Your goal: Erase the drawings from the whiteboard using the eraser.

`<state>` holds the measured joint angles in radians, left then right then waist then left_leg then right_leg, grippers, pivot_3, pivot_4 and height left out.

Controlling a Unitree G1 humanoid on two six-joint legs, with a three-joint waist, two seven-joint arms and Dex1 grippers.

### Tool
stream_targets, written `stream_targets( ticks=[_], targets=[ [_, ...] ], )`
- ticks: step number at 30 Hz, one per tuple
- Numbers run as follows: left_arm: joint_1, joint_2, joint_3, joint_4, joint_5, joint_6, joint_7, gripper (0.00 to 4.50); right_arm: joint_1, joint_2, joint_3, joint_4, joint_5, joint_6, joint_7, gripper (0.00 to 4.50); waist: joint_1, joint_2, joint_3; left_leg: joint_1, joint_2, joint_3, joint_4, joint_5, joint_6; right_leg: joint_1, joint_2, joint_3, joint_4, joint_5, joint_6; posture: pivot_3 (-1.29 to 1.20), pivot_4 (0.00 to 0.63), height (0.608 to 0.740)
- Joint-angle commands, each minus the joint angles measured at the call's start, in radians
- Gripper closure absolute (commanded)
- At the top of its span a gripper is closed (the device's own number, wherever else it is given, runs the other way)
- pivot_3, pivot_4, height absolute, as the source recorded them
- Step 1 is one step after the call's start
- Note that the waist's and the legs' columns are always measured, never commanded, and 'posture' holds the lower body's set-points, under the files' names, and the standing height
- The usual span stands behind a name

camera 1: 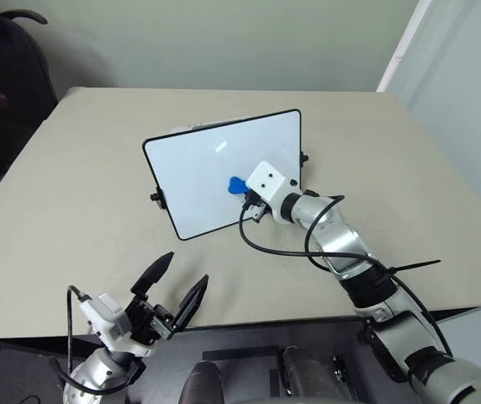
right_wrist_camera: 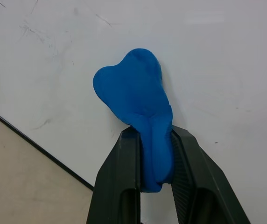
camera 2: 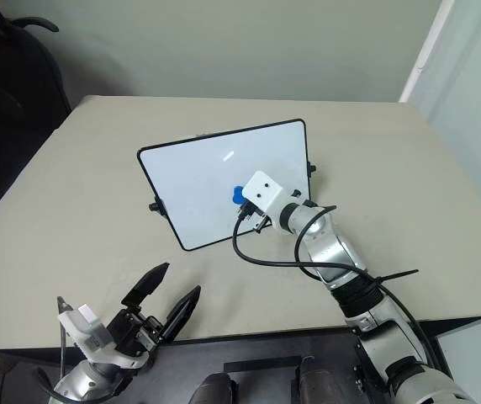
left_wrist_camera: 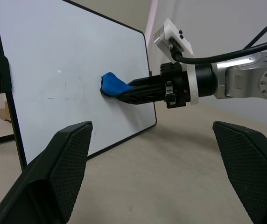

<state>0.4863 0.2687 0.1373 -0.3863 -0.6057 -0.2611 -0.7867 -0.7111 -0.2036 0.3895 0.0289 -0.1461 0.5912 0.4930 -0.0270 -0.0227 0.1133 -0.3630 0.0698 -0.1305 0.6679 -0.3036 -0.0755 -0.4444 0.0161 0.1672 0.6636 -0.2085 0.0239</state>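
The whiteboard [camera 1: 207,168] stands propped upright on the beige table [camera 1: 72,202], its white face turned toward me. My right gripper [camera 1: 244,190] is shut on the blue eraser [camera 1: 235,184], whose wide end presses against the lower right part of the board's face. From the right wrist, the eraser [right_wrist_camera: 138,98] sticks out between the two black fingers [right_wrist_camera: 119,177] and lies flat on the white surface. The drawings are out of view; faint grey traces [right_wrist_camera: 35,32] mark the board. My left gripper [camera 1: 180,283] hangs open near the table's front edge, well short of the board.
Black knobs [camera 1: 155,199] stick out from the board's sides. A black cable [camera 1: 261,244] loops from my right wrist over the table. A dark chair [camera 1: 5,76] stands past the table's far left corner. The table's front edge [camera 1: 266,321] runs beneath my left gripper.
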Motion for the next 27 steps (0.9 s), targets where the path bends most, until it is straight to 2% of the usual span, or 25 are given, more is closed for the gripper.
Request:
stream_targets(
  ticks=[1,8,19,24,27],
  targets=[
    [0.003,-0.005,-0.006,-0.021,-0.005,-0.009,-0.006,0.0,0.005,-0.028,-0.008,0.018,-0.032,0.03,-0.011,3.95,0.001,0.0,0.0,0.0,0.0,0.0,0.0,0.0,0.0,0.0,0.0,0.0,0.0,0.0,0.0,0.0,0.15,0.74],
    [0.0,-0.006,-0.006,-0.025,-0.008,-0.007,-0.003,0.0,-0.004,-0.053,-0.011,0.019,-0.05,0.116,-0.021,3.95,0.003,0.0,0.0,0.0,0.0,0.0,0.0,0.0,0.0,0.0,0.0,0.0,0.0,0.0,0.0,0.0,0.15,0.74],
    [0.0,-0.006,-0.011,-0.035,-0.009,-0.001,-0.001,0.0,-0.048,-0.083,-0.075,0.111,-0.084,0.241,-0.134,3.95,0.003,0.001,0.0,0.0,0.0,0.0,0.0,0.001,-0.001,-0.001,0.0,0.0,0.0,0.0,0.0,0.0,0.15,0.74],
    [-0.002,-0.006,-0.012,-0.036,-0.009,0.0,0.002,0.0,-0.063,-0.085,-0.114,0.146,-0.08,0.236,-0.193,3.95,0.003,0.001,0.001,0.0,0.0,0.0,0.0,0.002,-0.001,-0.002,0.001,0.0,0.0,0.0,0.0,0.0,0.15,0.74],
    [-0.003,-0.004,-0.011,-0.036,-0.012,0.001,0.002,0.0,-0.067,-0.07,-0.118,0.092,-0.046,0.205,-0.162,3.95,0.003,0.001,0.001,-0.001,0.0,0.0,0.0,0.002,-0.001,-0.004,0.001,0.0,0.0,0.0,0.0,0.0,0.15,0.74]
  ],
)
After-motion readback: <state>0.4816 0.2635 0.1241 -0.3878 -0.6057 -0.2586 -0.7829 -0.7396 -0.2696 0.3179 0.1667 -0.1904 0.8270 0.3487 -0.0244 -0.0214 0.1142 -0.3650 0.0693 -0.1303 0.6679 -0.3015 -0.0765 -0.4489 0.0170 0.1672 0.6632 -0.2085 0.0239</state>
